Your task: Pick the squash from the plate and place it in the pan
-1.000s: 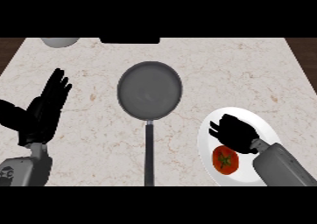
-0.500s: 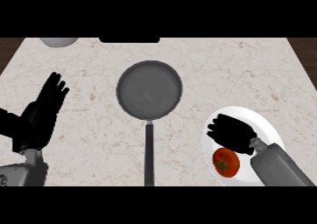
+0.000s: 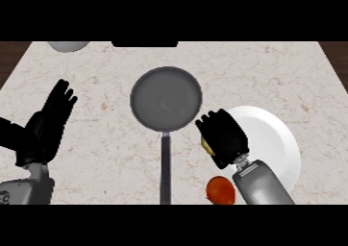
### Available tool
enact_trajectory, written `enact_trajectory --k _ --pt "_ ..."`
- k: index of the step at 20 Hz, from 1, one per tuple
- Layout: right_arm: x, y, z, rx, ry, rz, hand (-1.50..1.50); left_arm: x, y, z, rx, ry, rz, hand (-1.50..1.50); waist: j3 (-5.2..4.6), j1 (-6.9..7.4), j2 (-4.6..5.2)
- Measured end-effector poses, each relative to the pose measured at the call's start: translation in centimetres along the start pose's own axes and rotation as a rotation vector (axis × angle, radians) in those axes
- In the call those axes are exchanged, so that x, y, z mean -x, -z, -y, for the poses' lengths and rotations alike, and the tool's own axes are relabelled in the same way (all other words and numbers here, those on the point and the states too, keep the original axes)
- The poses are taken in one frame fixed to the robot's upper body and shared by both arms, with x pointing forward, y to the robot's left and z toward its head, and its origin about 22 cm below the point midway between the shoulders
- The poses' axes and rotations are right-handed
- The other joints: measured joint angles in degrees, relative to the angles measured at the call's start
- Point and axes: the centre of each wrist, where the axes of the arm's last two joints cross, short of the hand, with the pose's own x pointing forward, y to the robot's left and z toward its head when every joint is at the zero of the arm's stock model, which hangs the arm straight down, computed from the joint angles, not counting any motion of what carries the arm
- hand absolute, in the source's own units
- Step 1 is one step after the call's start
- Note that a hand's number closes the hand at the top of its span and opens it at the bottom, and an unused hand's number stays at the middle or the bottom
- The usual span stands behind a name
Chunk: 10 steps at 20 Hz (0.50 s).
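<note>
Nearest, a red-orange fruit lies at the plate's left rim beside the right forearm. Just beyond, the right hand curls its fingers around the yellow squash, mostly hidden, at the plate's left edge. On the counter left, the left hand rests open, fingers up. The pan sits farther back, centre.

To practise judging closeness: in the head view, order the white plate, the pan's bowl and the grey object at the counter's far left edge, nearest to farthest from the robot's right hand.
1. White plate, just right of the right hand.
2. Pan's bowl, up and left.
3. Grey object, far left corner.
</note>
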Motion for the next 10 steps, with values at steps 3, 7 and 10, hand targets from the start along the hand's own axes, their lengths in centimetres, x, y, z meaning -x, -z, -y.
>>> enact_trajectory --k 3,7,10 --pt "-0.8 0.3 3.1 0.136 0.026 -0.131 1.5 -0.2 0.2 0.6 0.023 -0.001 0.003 0.0 -0.08 1.41 -0.16" --pt "-2.1 0.6 6.7 0.272 0.061 -0.286 1.5 -0.4 0.5 1.4 0.059 0.001 0.009 0.0 -0.28 3.66 0.08" --pt "-3.1 0.8 8.9 0.336 0.096 -0.392 1.5 -0.6 0.8 2.0 0.085 0.005 0.014 0.0 -0.4 5.26 0.4"
